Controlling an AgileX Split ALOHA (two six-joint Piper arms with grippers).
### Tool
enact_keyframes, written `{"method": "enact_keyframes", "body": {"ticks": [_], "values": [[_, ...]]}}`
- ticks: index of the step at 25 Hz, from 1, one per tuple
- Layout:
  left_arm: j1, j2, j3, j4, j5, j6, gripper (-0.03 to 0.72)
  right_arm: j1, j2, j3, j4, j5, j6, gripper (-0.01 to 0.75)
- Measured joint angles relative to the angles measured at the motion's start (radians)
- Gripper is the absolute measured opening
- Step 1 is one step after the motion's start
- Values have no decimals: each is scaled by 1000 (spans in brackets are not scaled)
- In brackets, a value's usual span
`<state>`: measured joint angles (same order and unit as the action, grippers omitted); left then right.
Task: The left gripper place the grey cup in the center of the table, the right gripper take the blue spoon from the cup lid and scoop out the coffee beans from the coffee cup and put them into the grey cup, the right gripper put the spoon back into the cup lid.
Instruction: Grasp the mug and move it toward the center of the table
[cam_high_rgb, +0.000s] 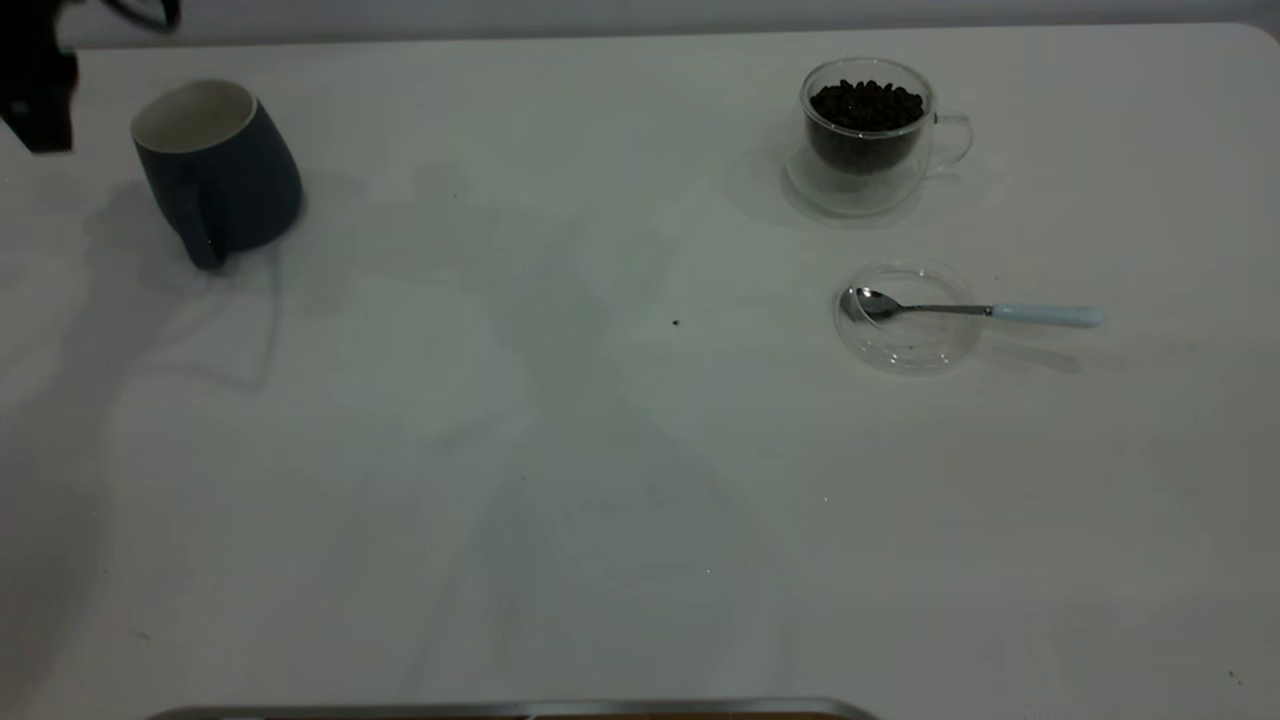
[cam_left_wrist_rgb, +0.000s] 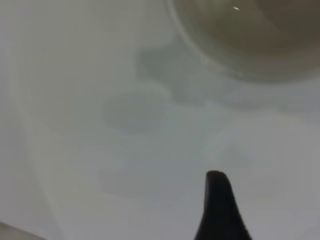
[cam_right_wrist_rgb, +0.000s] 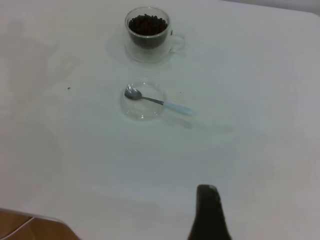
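Note:
The grey cup (cam_high_rgb: 215, 165) stands upright at the far left of the table (cam_high_rgb: 600, 450), handle toward the front edge. The black left arm (cam_high_rgb: 35, 90) hangs just beside it in the corner; the left wrist view shows the cup's cream inside (cam_left_wrist_rgb: 250, 40) close ahead of my left gripper (cam_left_wrist_rgb: 220, 205). The coffee cup (cam_high_rgb: 868, 135) with coffee beans (cam_high_rgb: 866, 105) stands at the far right. In front of it the blue spoon (cam_high_rgb: 960, 310) lies with its bowl in the cup lid (cam_high_rgb: 908, 345), handle pointing right. My right gripper (cam_right_wrist_rgb: 210, 215) is well back from spoon (cam_right_wrist_rgb: 155, 101) and lid (cam_right_wrist_rgb: 143, 112).
A tiny dark speck (cam_high_rgb: 676, 323) lies near the table's middle. A metal strip (cam_high_rgb: 500, 710) runs along the front edge. The table's rounded corner is at the far right (cam_high_rgb: 1260, 35). A brown floor patch (cam_right_wrist_rgb: 25, 227) shows past the table edge in the right wrist view.

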<state>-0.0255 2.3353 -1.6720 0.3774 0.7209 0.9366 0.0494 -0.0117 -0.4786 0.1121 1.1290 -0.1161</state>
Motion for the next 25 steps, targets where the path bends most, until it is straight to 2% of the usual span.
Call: {"method": "enact_keyframes", "body": {"ticks": [4,12,25], "values": [[-16,58,0,78,-79,1,567,0,0,0,0,0,0,588],[-83,97,-2,104,-230,3,567,0,0,0,0,0,0,588],[-317,99,-2,38,-244,-50,567,0,0,0,0,0,0,588]]}}
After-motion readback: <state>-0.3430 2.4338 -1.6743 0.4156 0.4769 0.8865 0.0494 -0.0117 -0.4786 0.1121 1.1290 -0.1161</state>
